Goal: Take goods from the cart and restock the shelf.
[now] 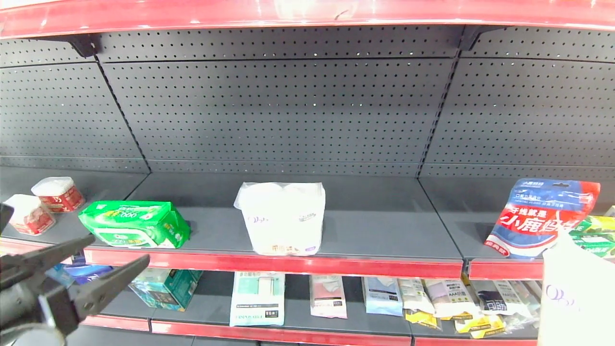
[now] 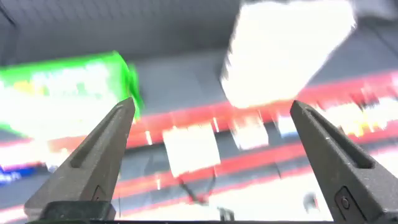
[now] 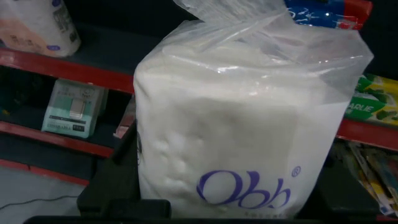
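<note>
A white tissue pack point(image 1: 283, 218) stands at the middle of the grey shelf board point(image 1: 384, 226), near its red front edge. My left gripper point(image 1: 119, 249) hangs open and empty at the lower left, in front of a green wipes pack point(image 1: 134, 223). From the left wrist, the open gripper point(image 2: 211, 104) points between the green pack point(image 2: 62, 93) and the white pack point(image 2: 286, 50). My right gripper point(image 3: 239, 149) is shut on a second white tissue pack point(image 3: 249, 124) in clear plastic, one dark finger point(image 3: 115, 174) at its side. That pack point(image 1: 576, 298) shows at the lower right, in front of the shelf.
Two small red-and-white tubs point(image 1: 45, 202) sit at the shelf's far left. A blue-and-red pouch point(image 1: 543, 218) and green packets point(image 1: 593, 235) lie at the right. The lower shelf point(image 1: 298, 331) holds several flat packets and boxes. Bare board lies between the white pack and the pouch.
</note>
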Available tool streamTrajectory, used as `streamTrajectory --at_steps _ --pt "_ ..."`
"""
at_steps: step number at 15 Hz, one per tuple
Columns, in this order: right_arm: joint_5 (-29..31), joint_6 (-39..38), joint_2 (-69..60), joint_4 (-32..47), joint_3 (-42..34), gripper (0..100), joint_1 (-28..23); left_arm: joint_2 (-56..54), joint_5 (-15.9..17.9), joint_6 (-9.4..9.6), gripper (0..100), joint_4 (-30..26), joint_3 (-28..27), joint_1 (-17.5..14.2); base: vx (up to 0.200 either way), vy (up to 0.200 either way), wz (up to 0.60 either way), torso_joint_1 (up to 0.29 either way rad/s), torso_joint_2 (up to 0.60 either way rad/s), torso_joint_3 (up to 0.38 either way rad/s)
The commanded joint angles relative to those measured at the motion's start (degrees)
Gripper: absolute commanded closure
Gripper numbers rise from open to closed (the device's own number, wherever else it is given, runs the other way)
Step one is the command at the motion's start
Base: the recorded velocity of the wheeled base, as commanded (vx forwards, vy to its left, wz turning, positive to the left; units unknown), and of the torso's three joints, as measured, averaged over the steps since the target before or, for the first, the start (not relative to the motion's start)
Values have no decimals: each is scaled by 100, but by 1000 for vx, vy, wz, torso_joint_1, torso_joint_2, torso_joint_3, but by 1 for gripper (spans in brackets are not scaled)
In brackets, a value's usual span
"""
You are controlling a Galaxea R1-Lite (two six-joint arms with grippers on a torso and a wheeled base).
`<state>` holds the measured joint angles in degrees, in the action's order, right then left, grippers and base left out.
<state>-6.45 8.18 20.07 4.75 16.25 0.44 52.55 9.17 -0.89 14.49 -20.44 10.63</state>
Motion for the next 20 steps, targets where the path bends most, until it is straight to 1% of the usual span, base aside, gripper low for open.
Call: streamTrajectory --at_steps 1,2,3,4,5,6,7,8,11,13,19,20 --pt "-49 -1 173 -1 62 100 0 -2715 384 335 0 -2416 -153 18 0 0 0 0 0 0" --pt "-58 -1 217 -1 150 100 0 -3093 340 344 0 -2917 -241 9 0 0 0 0 0 0" --pt "-137 -1 358 8 353 100 18 -3462 164 414 0 -3216 -232 -43 0 0 0 0 0 0" --pt "-296 -1 463 8 458 100 53 -3647 -3 449 0 -3339 -214 -43 0 0 0 0 0 0" --pt "-586 17 639 8 651 100 106 -4051 -222 484 0 -3787 -197 -43 0 0 0 0 0 0" --pt "-603 35 744 17 748 100 114 -4297 -240 564 0 -4113 -214 -43 0 0 0 0 0 0" --pt "-630 52 841 17 854 100 123 -4596 -249 748 0 -4420 -197 -43 0 0 0 0 0 0" --pt "-621 52 885 17 889 100 123 -4702 -258 827 0 -4570 -179 -43 0 0 0 0 0 0" --pt "-577 52 894 17 906 100 106 -4702 -512 827 0 -4570 -91 -43 0 0 0 0 0 0" --pt "-568 52 885 17 880 100 88 -4702 -583 836 0 -4578 -65 -43 0 0 0 0 0 0" --pt "-568 35 903 17 862 100 88 -4702 -592 942 0 -4570 49 -43 0 0 600 4 0 0" --pt "-577 26 911 8 862 100 97 -4702 -600 977 0 -4561 58 -43 0 0 0 0 0 0"
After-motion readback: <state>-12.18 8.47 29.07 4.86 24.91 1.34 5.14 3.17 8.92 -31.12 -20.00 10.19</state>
